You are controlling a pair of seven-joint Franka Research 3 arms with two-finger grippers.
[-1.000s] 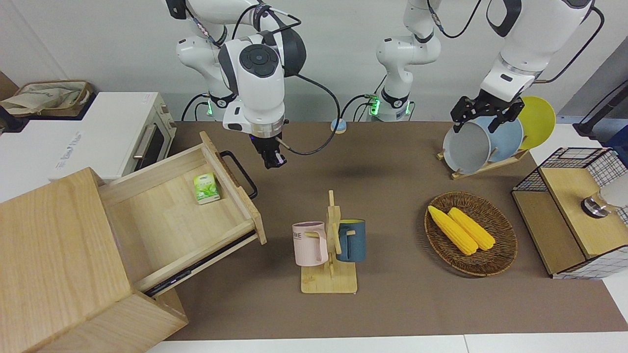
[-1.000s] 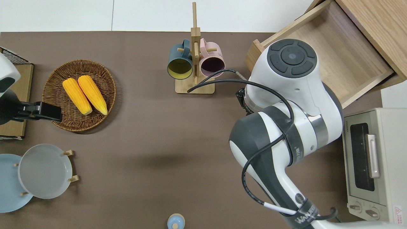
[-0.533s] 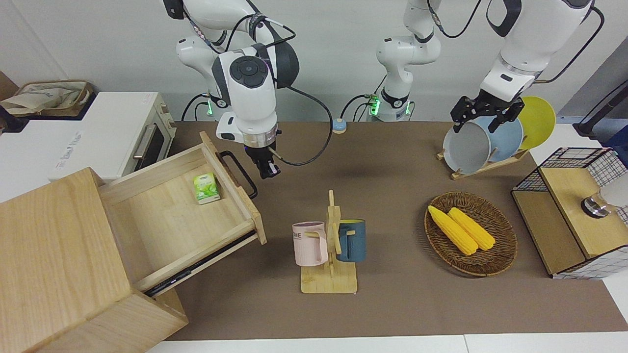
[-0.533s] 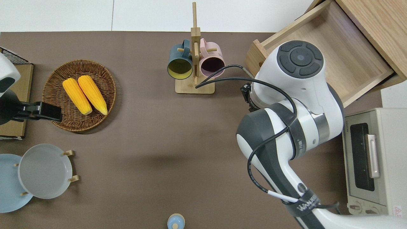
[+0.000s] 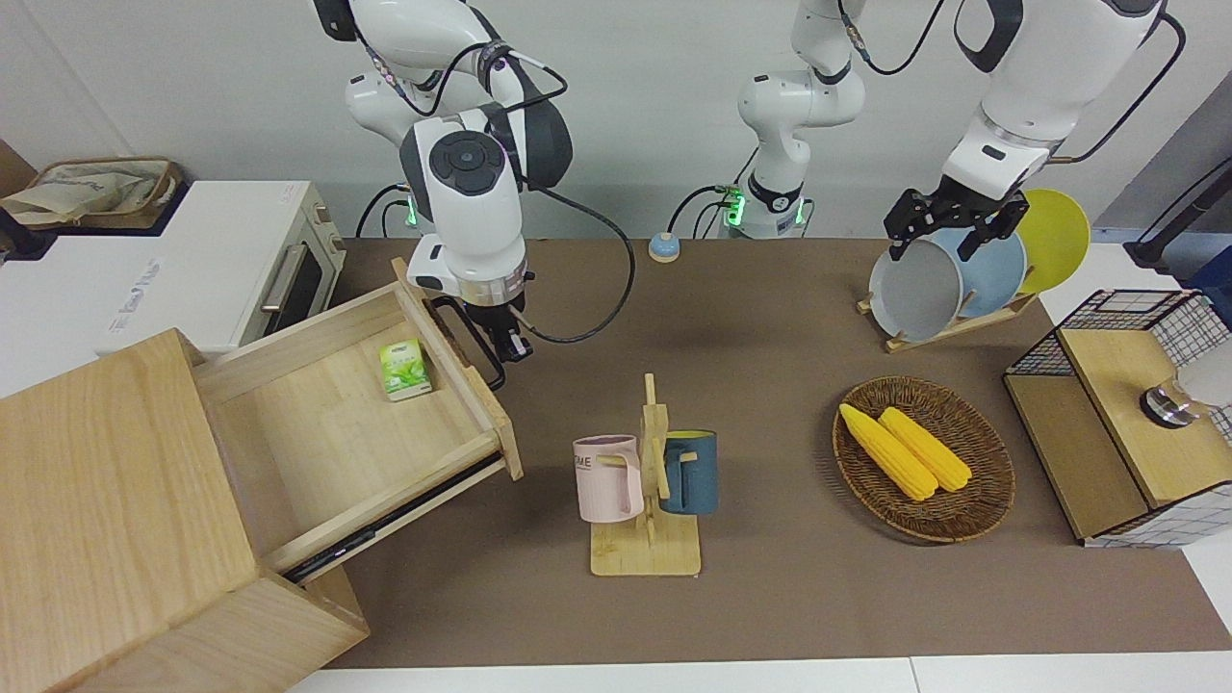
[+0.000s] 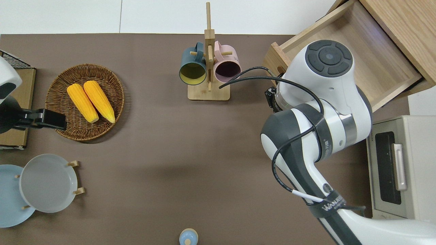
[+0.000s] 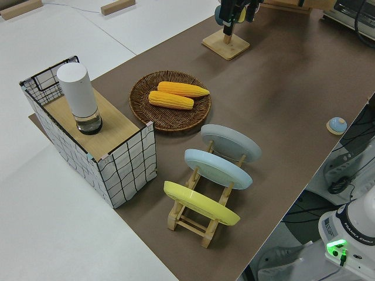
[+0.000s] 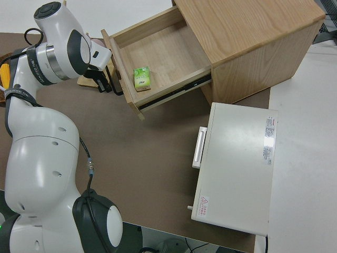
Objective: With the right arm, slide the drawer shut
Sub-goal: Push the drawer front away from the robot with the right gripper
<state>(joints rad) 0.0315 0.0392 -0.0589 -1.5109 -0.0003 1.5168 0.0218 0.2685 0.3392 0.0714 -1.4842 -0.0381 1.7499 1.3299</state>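
The drawer (image 5: 346,423) stands pulled well out of the pale-wood cabinet (image 5: 115,520) at the right arm's end of the table (image 5: 770,597). Its black loop handle (image 5: 469,342) is fixed to the front panel (image 5: 460,371), which faces the middle of the table. A small green carton (image 5: 403,371) lies on the drawer floor, close to the inside of the front panel.

The right gripper (image 5: 508,339) hangs fingers-down just beside the handle, on the side away from the drawer box. In the right side view the gripper (image 8: 101,80) sits close against the handle bar (image 8: 115,79); contact cannot be confirmed. Whether the jaws are apart or together cannot be told — the wrist hides them from overhead and the other views do not resolve the fingers.

Relative to the jaws:
- The front panel lies just past the handle, toward the cabinet.
- The carton lies past the panel, inside the drawer.
- The mug rack (image 5: 647,491), carrying a pink mug (image 5: 608,478) and a blue mug (image 5: 689,472), stands farther from the robots, well apart.
- The white toaster oven (image 5: 207,269) sits beside the cabinet, nearer to the robots.

The left arm is parked, its gripper (image 5: 948,226) with fingers spread.
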